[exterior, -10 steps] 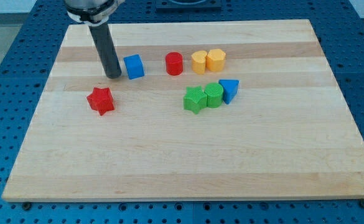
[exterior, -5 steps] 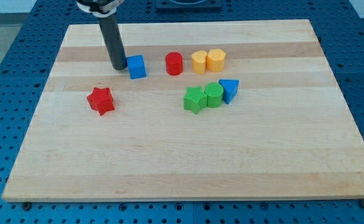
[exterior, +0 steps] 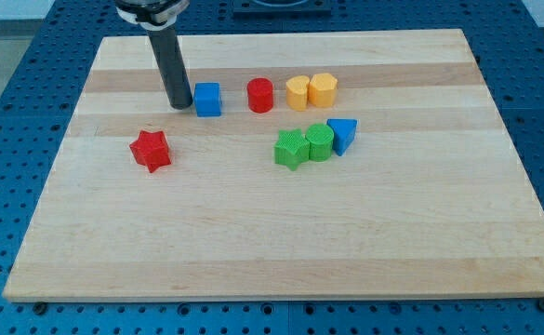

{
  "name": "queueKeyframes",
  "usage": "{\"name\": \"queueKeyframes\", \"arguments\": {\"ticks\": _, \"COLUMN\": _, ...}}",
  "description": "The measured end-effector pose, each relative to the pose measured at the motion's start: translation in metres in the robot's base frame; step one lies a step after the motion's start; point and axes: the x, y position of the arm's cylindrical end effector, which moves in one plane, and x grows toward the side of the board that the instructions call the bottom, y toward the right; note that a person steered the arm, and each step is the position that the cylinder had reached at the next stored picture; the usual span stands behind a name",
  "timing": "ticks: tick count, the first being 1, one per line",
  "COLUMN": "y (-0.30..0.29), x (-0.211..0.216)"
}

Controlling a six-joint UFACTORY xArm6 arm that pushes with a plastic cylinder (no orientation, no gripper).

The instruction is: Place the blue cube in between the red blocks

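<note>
The blue cube [exterior: 208, 99] sits on the wooden board in the upper middle-left of the camera view. A red cylinder [exterior: 260, 96] stands to its right, with a small gap between them. A red star-shaped block [exterior: 150, 149] lies lower left of the cube. My tip [exterior: 181, 105] is at the cube's left side, touching or almost touching it. The rod rises from there to the view's top.
Two yellow blocks [exterior: 298, 92] [exterior: 323, 89] stand right of the red cylinder. Below them are two green blocks [exterior: 291, 148] [exterior: 319, 141] and a blue triangular block [exterior: 342, 134] in a row. The board's far edge [exterior: 290, 35] runs along the top.
My tip moved up and to the right, then came against the blue cube's left side. The cube has shifted slightly to the right, toward the red cylinder. Other blocks have not moved.
</note>
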Motion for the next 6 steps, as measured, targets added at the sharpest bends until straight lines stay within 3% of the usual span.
{"name": "queueKeyframes", "arguments": {"ticks": 3, "y": -0.007, "x": 0.039}}
{"name": "queueKeyframes", "arguments": {"ticks": 5, "y": -0.043, "x": 0.018}}
{"name": "queueKeyframes", "arguments": {"ticks": 6, "y": -0.028, "x": 0.007}}
